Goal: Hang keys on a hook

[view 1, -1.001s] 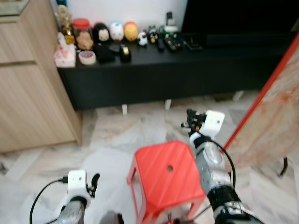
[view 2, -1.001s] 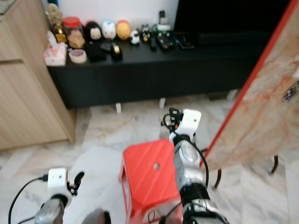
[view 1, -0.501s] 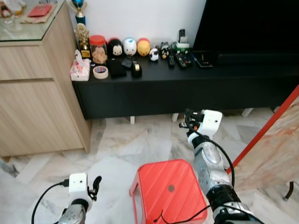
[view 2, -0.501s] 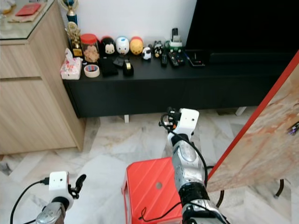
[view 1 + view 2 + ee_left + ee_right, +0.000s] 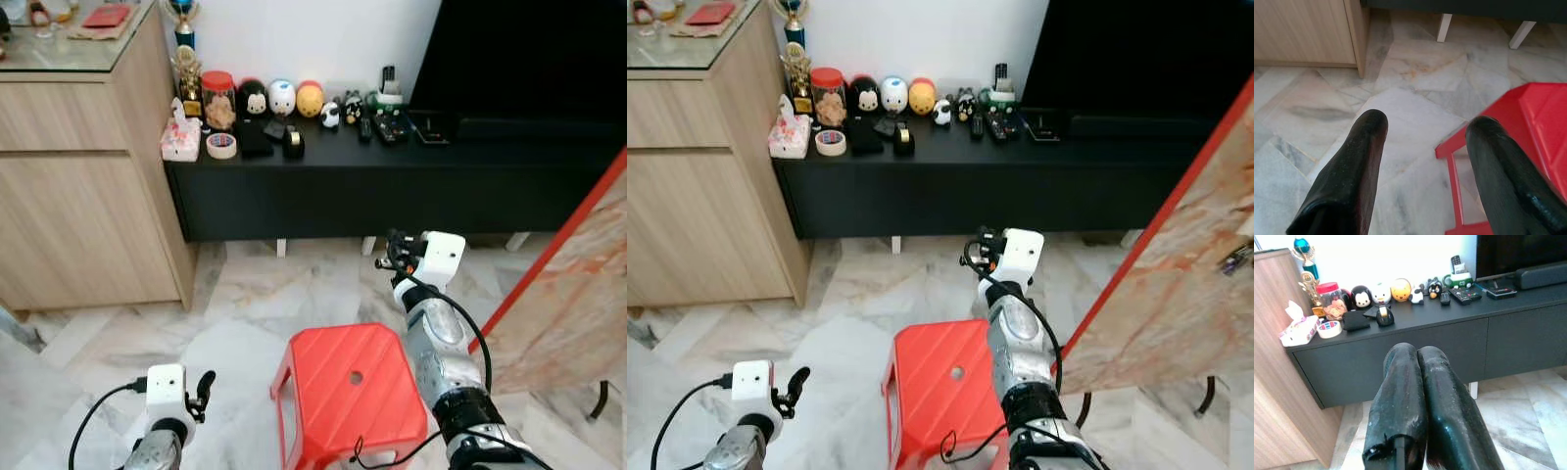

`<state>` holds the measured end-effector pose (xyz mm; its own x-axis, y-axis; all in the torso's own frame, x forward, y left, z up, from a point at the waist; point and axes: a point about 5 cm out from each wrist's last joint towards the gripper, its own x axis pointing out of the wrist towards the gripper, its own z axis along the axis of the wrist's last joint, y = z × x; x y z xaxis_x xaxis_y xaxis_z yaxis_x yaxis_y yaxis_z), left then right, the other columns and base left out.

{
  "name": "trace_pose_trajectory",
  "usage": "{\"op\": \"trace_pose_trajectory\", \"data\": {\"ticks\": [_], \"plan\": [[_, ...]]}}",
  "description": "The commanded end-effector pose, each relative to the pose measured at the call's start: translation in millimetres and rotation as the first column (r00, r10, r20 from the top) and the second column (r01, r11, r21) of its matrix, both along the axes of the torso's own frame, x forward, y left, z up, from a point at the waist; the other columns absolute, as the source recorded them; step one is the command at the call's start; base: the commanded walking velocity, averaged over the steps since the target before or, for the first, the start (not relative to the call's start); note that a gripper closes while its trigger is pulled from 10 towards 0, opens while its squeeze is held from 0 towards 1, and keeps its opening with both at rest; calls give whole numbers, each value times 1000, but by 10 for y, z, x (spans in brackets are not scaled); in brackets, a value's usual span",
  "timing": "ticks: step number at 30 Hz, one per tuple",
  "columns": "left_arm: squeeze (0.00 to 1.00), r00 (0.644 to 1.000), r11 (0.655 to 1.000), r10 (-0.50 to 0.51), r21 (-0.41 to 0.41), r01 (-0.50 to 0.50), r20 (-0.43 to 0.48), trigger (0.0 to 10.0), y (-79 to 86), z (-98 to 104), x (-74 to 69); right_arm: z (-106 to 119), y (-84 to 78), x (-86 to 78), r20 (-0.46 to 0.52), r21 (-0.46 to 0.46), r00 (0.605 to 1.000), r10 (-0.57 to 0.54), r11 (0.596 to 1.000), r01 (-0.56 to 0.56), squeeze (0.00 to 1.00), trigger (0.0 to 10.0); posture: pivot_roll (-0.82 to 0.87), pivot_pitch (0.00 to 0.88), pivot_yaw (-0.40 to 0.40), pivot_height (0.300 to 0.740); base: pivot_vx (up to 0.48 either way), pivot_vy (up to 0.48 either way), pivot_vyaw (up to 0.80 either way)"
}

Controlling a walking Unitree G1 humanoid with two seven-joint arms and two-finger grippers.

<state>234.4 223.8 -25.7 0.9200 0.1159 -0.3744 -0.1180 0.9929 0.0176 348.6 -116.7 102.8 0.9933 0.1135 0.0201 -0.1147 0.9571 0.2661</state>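
Note:
My right gripper [image 5: 391, 251] is raised at mid height over the red plastic stool [image 5: 353, 387], pointing at the black console. In the right wrist view its two black fingers [image 5: 1400, 377] are pressed together, shut with nothing between them. My left gripper [image 5: 203, 385] hangs low on the left over the marble floor; the left wrist view shows it open [image 5: 1427, 127], empty, with the stool's corner [image 5: 1528, 112] beside it. I cannot pick out keys for certain. A small dark object [image 5: 1236, 258] hangs on the tilted marble-patterned board at the far right.
A long black console [image 5: 392, 171] stands against the wall with figurines [image 5: 282, 98], a red-lidded jar [image 5: 218, 98], a tape roll [image 5: 222, 146], a tissue box [image 5: 180, 140] and remotes [image 5: 390, 122]. A wooden cabinet [image 5: 88, 186] is on the left. The red-edged board [image 5: 578, 284] leans at right.
The whole picture has shifted and sharpened as the head camera moved, showing more of the wall and cabinet top. Both arms have risen a little; the right gripper stays shut, the left open.

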Motion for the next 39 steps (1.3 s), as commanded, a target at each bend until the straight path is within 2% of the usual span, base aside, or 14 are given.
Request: {"op": "trace_pose_trajectory", "data": {"ticks": [1, 14, 18, 19, 22, 27, 33, 37, 39], "plan": [[0, 1000, 1000, 0, -17, 0, 1, 10000, -36, -7, 8, 0, -19, 1, -5, -4, 1000, -6, 1000, 6, 0, 10000, 120, 0, -102, 740, -247, 0, 0], [0, 1000, 1000, -4, -20, 5, 20, 10000, -63, 22, 49, -45, 7, -14, -33, -4, 999, 5, 1000, -5, 0, 10000, 122, 0, -107, 740, -19, 0, 0], [0, 999, 1000, -11, -17, 12, 36, 10000, -77, 47, 78, -65, 41, -15, -57, -2, 997, 45, 999, -45, 0, 10000, 124, 0, -108, 740, 0, 0, 0], [0, 999, 1000, -10, -17, 11, 38, 10000, -77, 52, 83, -101, 33, -19, -83, -10, 996, 46, 999, -46, 0, 10000, 124, 0, -108, 740, 0, 0, 0], [0, 999, 1000, -11, -16, 12, 38, 10000, -78, 54, 87, -340, -70, -70, -223, -145, 975, -10, 989, -23, 0, 10000, 118, 0, -108, 740, 0, 0, 0], [0, 999, 1000, -14, -13, 15, 46, 10000, -84, 70, 105, -362, -104, -89, -232, -140, 972, -26, 990, -7, 0, 10000, 120, 0, -105, 740, 0, 0, 0], [0, 991, 999, -52, -7, 54, 123, 10000, -121, 208, 234, -294, -10, -65, -211, -119, 977, 29, 991, -56, 0, 10000, 122, 0, -103, 740, 0, 0, 0], [0, 974, 995, -99, 3, 100, 205, 10000, -113, 395, 380, -240, 106, -66, -190, -119, 976, 107, 984, -131, 0, 10000, 129, 0, -104, 740, 0, 0, 0], [0, 970, 994, -108, 6, 109, 220, 10000, -111, 431, 405, -229, 119, -65, -189, -114, 975, 116, 984, -139, 0, 10000, 122, 0, -102, 740, 0, 0, 0]]}}
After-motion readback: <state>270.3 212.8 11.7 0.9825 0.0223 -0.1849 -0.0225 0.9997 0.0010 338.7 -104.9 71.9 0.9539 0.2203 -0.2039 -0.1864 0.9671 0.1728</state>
